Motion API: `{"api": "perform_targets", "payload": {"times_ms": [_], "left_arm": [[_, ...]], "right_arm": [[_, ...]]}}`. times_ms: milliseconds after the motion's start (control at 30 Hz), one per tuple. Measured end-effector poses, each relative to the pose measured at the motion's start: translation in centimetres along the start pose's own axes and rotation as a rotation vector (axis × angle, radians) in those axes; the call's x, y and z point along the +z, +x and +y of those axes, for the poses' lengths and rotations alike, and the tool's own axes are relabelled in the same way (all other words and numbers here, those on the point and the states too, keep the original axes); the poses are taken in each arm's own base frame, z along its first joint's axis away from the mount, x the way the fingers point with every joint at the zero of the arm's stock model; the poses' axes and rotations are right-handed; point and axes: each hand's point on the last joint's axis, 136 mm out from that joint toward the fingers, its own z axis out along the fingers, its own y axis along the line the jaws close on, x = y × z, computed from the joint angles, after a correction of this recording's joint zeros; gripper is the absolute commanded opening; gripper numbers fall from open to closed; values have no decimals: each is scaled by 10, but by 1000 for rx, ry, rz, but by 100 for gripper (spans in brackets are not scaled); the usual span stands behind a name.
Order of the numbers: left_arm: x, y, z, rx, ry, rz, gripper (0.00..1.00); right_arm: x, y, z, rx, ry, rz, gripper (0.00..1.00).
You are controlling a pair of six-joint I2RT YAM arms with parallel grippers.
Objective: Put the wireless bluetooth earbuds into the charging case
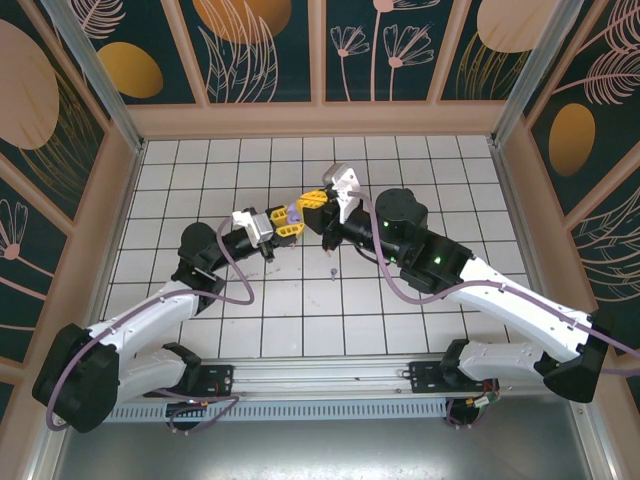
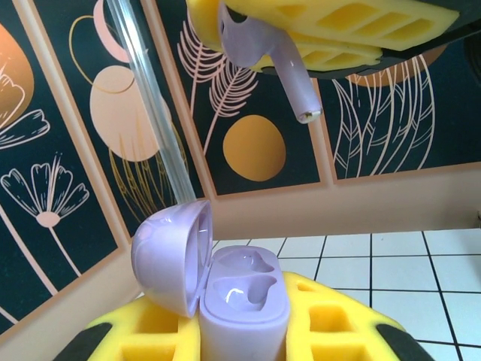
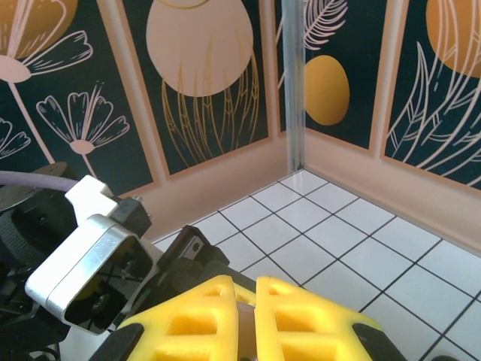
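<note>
top: left pincer (image 1: 283, 222) and right pincer (image 1: 309, 200) nearly tip to tip above tabletop (image 1: 400, 310) | left wrist: left pincer pinches open purple charging case (image 2: 244, 297) — purple earbud (image 2: 289, 71), pinched by right pincer, hangs above it, stem down | right wrist: yellow fingers (image 3: 195, 320) nearly closed

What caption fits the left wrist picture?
Left gripper holds open lilac charging case; right gripper holds lilac stemmed earbud above it.
</note>
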Motion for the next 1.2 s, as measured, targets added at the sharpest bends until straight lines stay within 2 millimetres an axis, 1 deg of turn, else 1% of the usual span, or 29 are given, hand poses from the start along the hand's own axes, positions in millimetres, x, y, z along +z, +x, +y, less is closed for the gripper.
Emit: {"api": "perform_targets", "payload": {"times_ms": [167,333,467,633,900,1000,1200], "left_arm": [[2,-4,-3,0,33,-4,0],[4,-3,-5,-7,50,1,0],[4,-1,-6,-14,60,6,0],[4,-1,-8,-15,67,5,0],[4,1,-8,-35,67,12,0],[4,2,-8,-44,66,17,0],[4,4,-7,-56,61,27,0]], "right_arm": [[3,4,4,-16,-24,12,11],[8,15,3,-33,-23,37,10],[10,20,3,-37,-22,49,10],[12,22,0,-44,-5,52,10],[16,35,-6,-59,23,76,8],[16,35,-8,-59,32,75,6],[17,38,-13,-58,44,71,6]]}}
